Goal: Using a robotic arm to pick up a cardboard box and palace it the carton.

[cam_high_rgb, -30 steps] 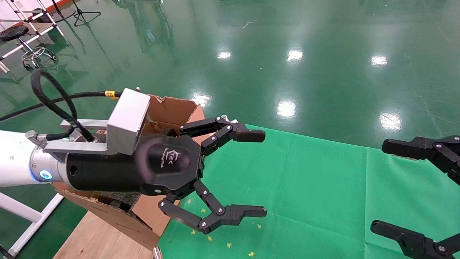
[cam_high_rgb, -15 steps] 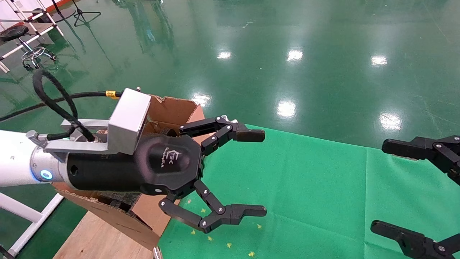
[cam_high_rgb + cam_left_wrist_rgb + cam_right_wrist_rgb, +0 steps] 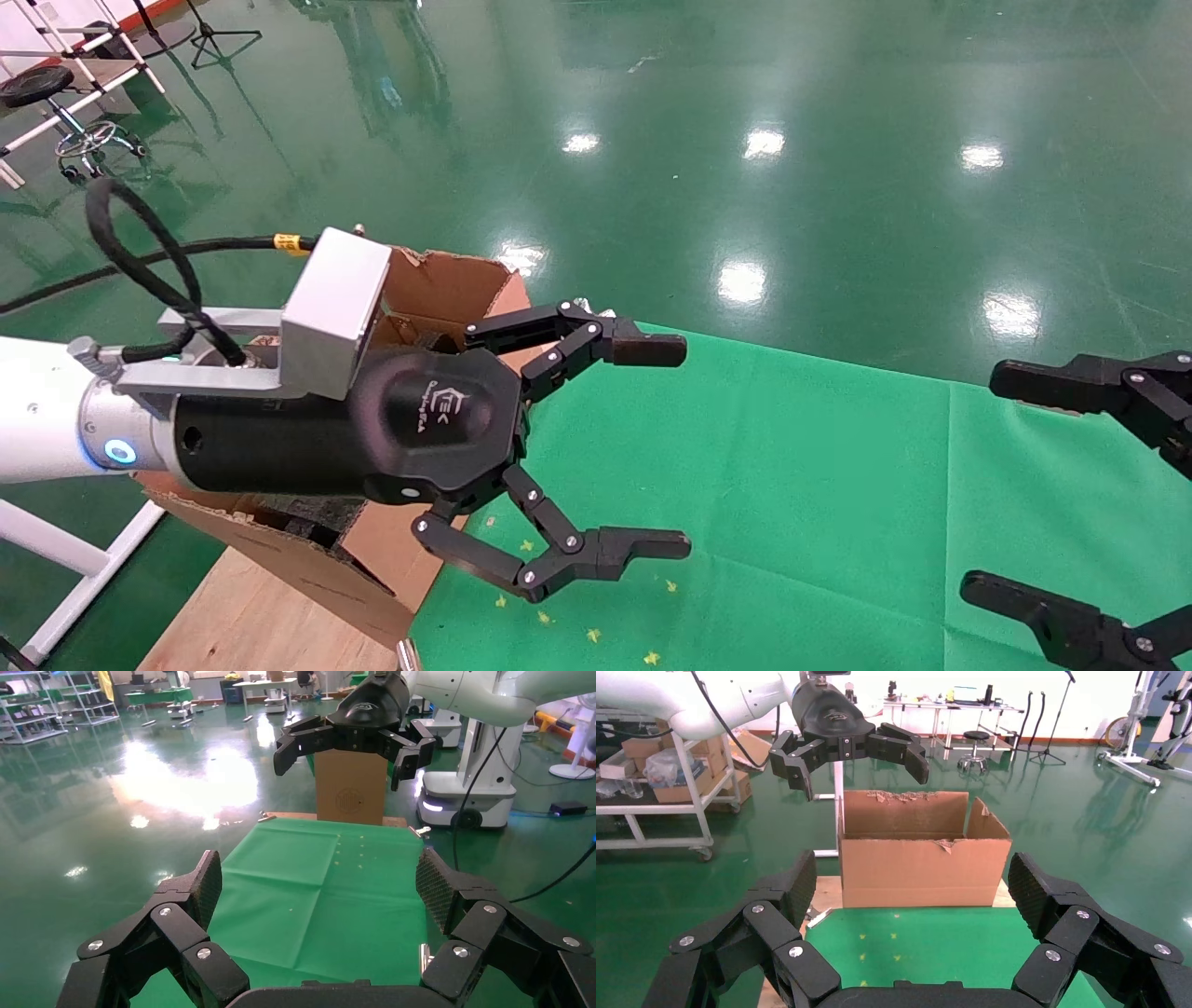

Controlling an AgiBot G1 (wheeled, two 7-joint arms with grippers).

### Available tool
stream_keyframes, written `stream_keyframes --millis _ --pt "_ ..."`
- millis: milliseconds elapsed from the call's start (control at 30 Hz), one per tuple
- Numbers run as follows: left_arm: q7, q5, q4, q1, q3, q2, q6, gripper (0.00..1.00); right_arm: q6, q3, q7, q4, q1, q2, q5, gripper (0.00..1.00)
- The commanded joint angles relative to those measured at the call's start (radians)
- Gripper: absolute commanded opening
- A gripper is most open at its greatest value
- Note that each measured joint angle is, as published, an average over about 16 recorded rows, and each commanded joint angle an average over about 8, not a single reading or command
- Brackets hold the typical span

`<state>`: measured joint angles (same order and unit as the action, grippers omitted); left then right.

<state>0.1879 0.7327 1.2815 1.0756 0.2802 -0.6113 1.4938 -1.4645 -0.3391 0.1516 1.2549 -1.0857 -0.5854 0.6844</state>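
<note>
Left end effector (image 3: 601, 447): fingers are hanging wide apart with nothing between them, hovering just past the carton's edge over the green surface (image 3: 792, 485). Probably parked there because there's nothing to grab at that end.

Right end effector (image 3: 1062, 494): also sitting spread apart and holding nothing, off at the right edge of the surface, looks idle.

Carton (image 3: 923, 850): standing at the surface's left end with torn flaps up, so the top is staying clear for a drop from above. Left arm is blocking most of it in the head view.

Cardboard box: only showing up in the left wrist view, standing at the surface's right end under the right gripper, and honestly can't say whether there's one in the carton.

Stage: guessing either waiting or done, can't tell.
</note>
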Motion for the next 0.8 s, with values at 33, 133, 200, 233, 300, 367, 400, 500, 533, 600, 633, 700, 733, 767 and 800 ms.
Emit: stream_keyframes --millis 33,133,200,233,300,367,400,500,533,600,633,700,733,767,800 --pt "0.0 0.0 0.0 0.0 0.0 0.0 0.0 1.0 0.0 0.0 0.0 0.0 0.0 0.0 0.0 1.0" --pt "0.0 0.0 0.0 0.0 0.0 0.0 0.0 1.0 0.0 0.0 0.0 0.0 0.0 0.0 0.0 1.0" --pt "0.0 0.0 0.0 0.0 0.0 0.0 0.0 1.0 0.0 0.0 0.0 0.0 0.0 0.0 0.0 1.0" --pt "0.0 0.0 0.0 0.0 0.0 0.0 0.0 1.0 0.0 0.0 0.0 0.0 0.0 0.0 0.0 1.0" --pt "0.0 0.001 0.0 0.0 0.0 0.0 0.0 1.0 0.0 0.0 0.0 0.0 0.0 0.0 0.0 1.0" --pt "0.0 0.001 0.0 0.0 0.0 0.0 0.0 1.0 0.0 0.0 0.0 0.0 0.0 0.0 0.0 1.0" --pt "0.0 0.001 0.0 0.0 0.0 0.0 0.0 1.0 0.0 0.0 0.0 0.0 0.0 0.0 0.0 1.0" --pt "0.0 0.001 0.0 0.0 0.0 0.0 0.0 1.0 0.0 0.0 0.0 0.0 0.0 0.0 0.0 1.0" --pt "0.0 0.001 0.0 0.0 0.0 0.0 0.0 1.0 0.0 0.0 0.0 0.0 0.0 0.0 0.0 1.0" --pt "0.0 0.001 0.0 0.0 0.0 0.0 0.0 1.0 0.0 0.0 0.0 0.0 0.0 0.0 0.0 1.0" --pt "0.0 0.001 0.0 0.0 0.0 0.0 0.0 1.0 0.0 0.0 0.0 0.0 0.0 0.0 0.0 1.0" --pt "0.0 0.001 0.0 0.0 0.0 0.0 0.0 1.0 0.0 0.0 0.0 0.0 0.0 0.0 0.0 1.0" --pt "0.0 0.001 0.0 0.0 0.0 0.0 0.0 1.0 0.0 0.0 0.0 0.0 0.0 0.0 0.0 1.0" --pt "0.0 0.001 0.0 0.0 0.0 0.0 0.0 1.0 0.0 0.0 0.0 0.0 0.0 0.0 0.0 1.0" --pt "0.0 0.001 0.0 0.0 0.0 0.0 0.0 1.0 0.0 0.0 0.0 0.0 0.0 0.0 0.0 1.0"
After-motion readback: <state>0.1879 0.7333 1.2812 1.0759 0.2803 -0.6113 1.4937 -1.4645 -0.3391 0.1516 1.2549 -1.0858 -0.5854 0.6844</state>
